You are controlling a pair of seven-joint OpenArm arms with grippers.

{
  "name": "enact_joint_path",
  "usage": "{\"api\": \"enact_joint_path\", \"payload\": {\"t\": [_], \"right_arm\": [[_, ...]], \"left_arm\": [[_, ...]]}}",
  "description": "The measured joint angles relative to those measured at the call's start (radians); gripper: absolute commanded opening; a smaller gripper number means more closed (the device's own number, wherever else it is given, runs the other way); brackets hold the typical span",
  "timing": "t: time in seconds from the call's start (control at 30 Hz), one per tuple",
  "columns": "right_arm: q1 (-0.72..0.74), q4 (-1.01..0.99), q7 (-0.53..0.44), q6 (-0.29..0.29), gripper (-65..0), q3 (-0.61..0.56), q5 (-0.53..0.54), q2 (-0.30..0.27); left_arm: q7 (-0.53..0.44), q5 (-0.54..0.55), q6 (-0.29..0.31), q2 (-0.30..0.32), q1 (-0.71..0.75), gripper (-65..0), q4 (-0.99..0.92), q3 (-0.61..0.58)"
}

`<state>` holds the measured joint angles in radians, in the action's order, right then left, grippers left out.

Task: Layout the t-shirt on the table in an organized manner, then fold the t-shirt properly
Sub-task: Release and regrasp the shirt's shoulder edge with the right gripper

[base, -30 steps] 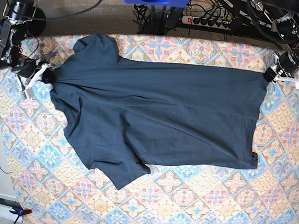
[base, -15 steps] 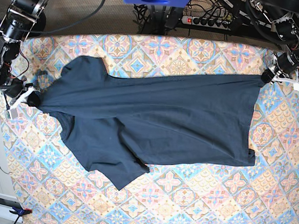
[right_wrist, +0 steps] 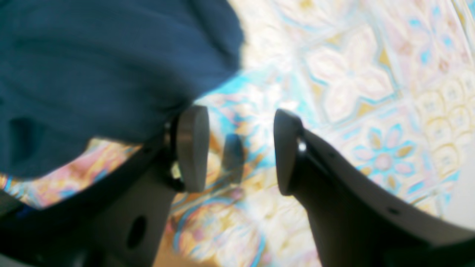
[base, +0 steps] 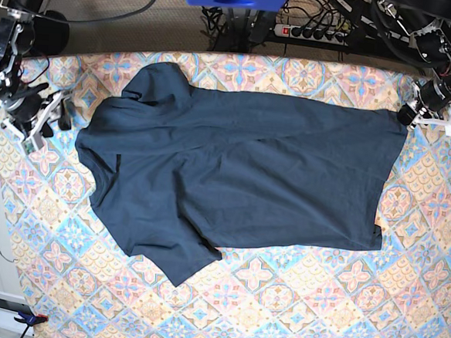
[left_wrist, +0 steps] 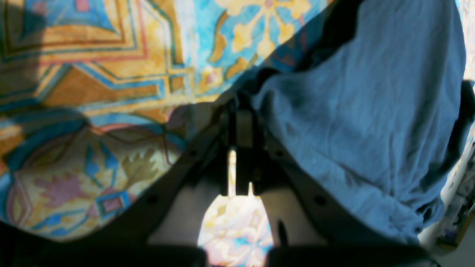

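Spread across the centre of the base view: a plain dark navy blue short-sleeved cotton t-shirt (base: pixel 232 185), wrinkled, one sleeve pointing to the lower left, on a wide table (base: pixel 316 307) clothed in pastel blue, pink and cream diamond tiles. At upper right, left gripper (base: pixel 410 114) clamped on the shirt's hem corner, fabric bunched between shut jaws in the left wrist view. At far left, right gripper (base: pixel 47 122) released, jaws apart, just beside the collar end, holding nothing.
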<state>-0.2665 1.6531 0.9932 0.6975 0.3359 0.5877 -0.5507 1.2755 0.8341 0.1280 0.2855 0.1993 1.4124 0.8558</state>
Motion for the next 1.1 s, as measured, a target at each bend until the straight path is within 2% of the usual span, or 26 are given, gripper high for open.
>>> {"api": "enact_joint_path", "payload": {"t": [0.1,0.27,0.47,0.6,0.7,1.1], "right_arm": [[-0.061,0.080,0.021,-0.003,-40.6,-0.085,-0.011,0.002],[-0.089,0.196,-0.006,0.001,-42.7,-0.251,0.003,-0.001],[-0.088,0.192,0.002,-0.002,-43.3,-0.335,-0.009,-0.004],[-0.084,0.162,-0.005,-0.002,-43.1,-0.397,-0.113,-0.003],[-0.091,0.141,0.001,-0.002,-42.9,-0.421,-0.154,-0.003],[-0.086,0.096,-0.011,-0.002,-43.1,-0.416,-0.162,-0.003]], "left_arm": [[-0.001,0.005,0.000,0.003,-0.002,-65.0,0.000,0.000],[-0.001,0.004,0.000,0.002,0.000,-65.0,0.000,0.000],[0.000,0.004,0.000,0.003,0.001,-65.0,0.000,0.000],[0.000,0.004,0.000,0.003,0.001,-65.0,0.000,0.000],[0.000,0.004,0.000,0.002,0.000,-65.0,0.000,0.000],[0.000,0.004,0.000,0.003,0.000,-65.0,0.000,0.000]]}}
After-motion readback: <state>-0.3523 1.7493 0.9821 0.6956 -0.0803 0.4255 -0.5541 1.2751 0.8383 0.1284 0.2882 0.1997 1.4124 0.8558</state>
